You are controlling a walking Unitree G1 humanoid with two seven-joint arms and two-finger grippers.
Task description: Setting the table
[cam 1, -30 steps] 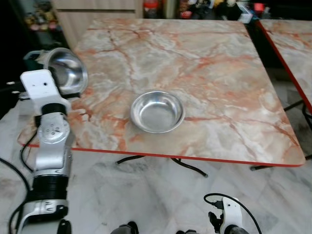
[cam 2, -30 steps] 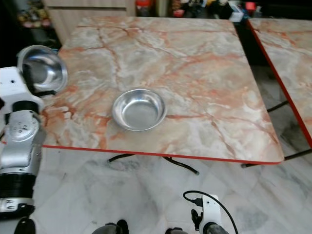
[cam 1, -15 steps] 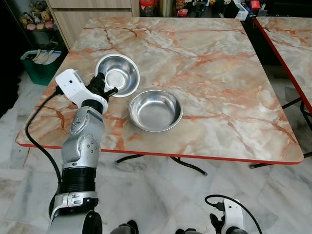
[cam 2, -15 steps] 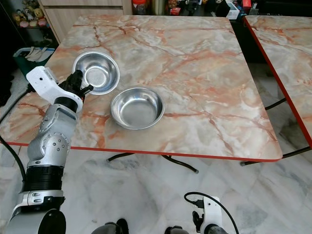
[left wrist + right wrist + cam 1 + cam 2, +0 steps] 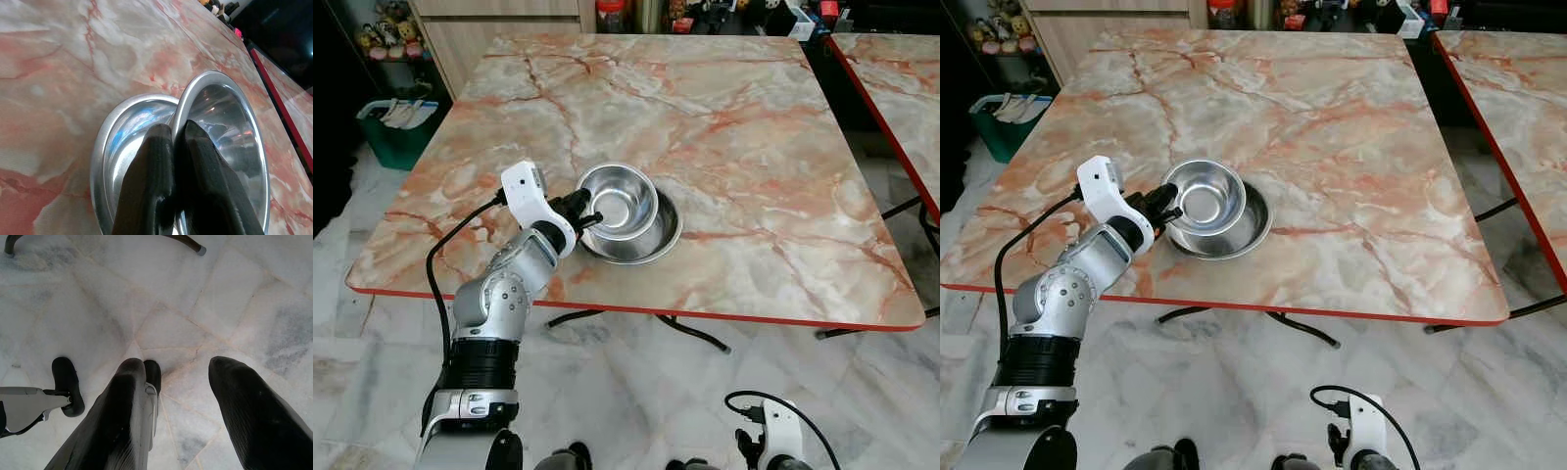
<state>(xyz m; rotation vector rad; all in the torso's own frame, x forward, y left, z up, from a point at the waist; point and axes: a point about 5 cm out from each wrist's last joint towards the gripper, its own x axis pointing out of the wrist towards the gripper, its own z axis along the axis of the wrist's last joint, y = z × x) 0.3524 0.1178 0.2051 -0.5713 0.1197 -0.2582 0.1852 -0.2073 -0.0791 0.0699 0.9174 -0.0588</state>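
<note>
A: Steel bowl (image 5: 619, 201) is pinched at its rim by left gripper (image 5: 177, 142), tilted above larger steel bowl (image 5: 656, 238), near-left on marble table (image 5: 783, 127).
B: Right gripper (image 5: 188, 377) is seen spread over floor (image 5: 166, 293).

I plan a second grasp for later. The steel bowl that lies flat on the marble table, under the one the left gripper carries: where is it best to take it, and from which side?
Take the lower bowl by its thin rim, one finger inside and one outside, as the left gripper pinches the upper bowl. Probably come from the right, where its rim shows uncovered; the held bowl overlaps the left part.
</note>
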